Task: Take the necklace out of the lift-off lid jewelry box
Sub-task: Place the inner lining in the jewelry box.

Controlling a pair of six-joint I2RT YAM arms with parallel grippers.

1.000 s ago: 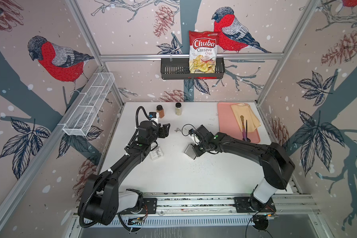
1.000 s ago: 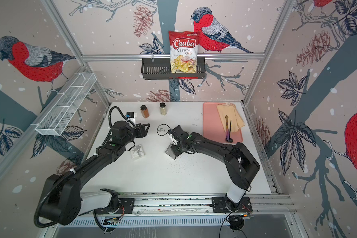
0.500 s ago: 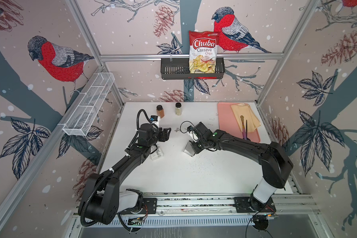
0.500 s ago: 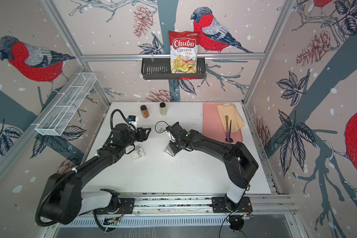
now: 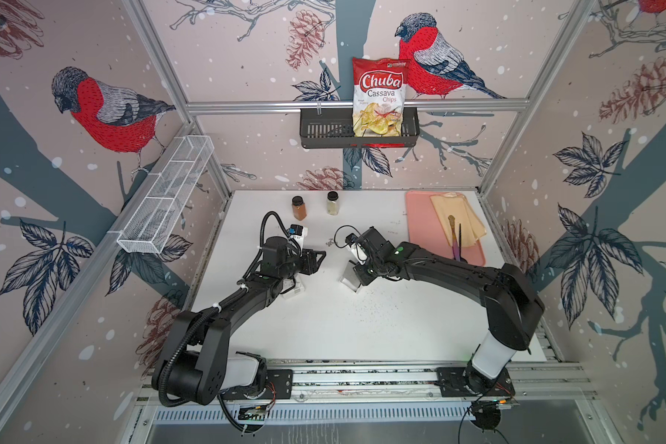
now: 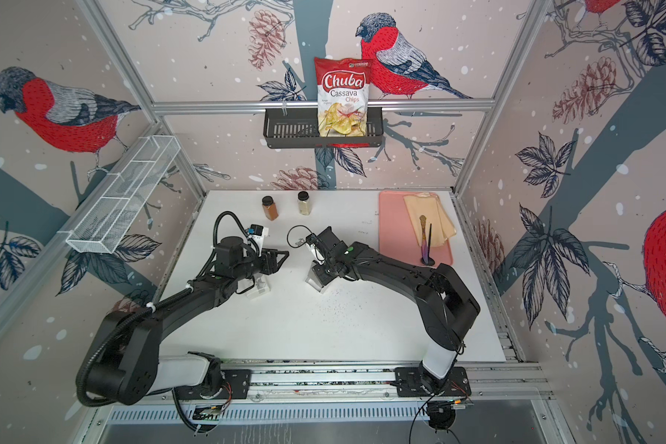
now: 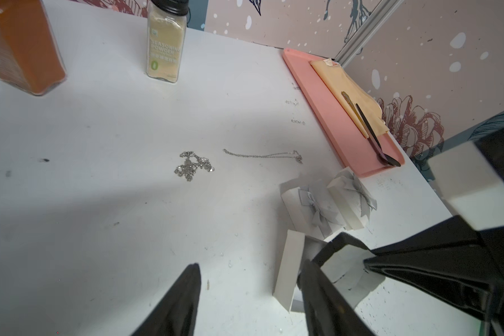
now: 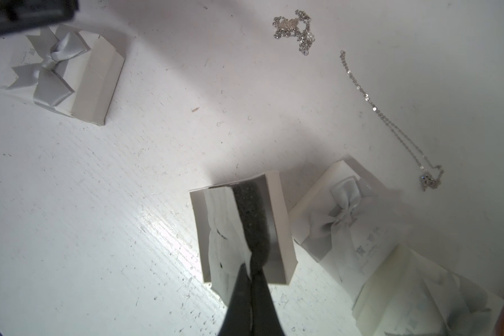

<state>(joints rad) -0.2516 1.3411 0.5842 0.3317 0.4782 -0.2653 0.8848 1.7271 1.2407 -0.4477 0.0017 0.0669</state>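
Right gripper, top view, sits in the open jewelry box, left gripper nearby. Left wrist view: jaws half apart, empty; 2 necklaces on the table. Right wrist view: jaws pinched on the insert; you lift it next.

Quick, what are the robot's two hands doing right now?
Left gripper: open, holding nothing.
Right gripper: shut, pinching the insert in the open jewelry box.

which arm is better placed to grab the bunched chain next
left: the left claw is open and empty with the bunched chain lying ahead of it, while the right claw is shut on the open box
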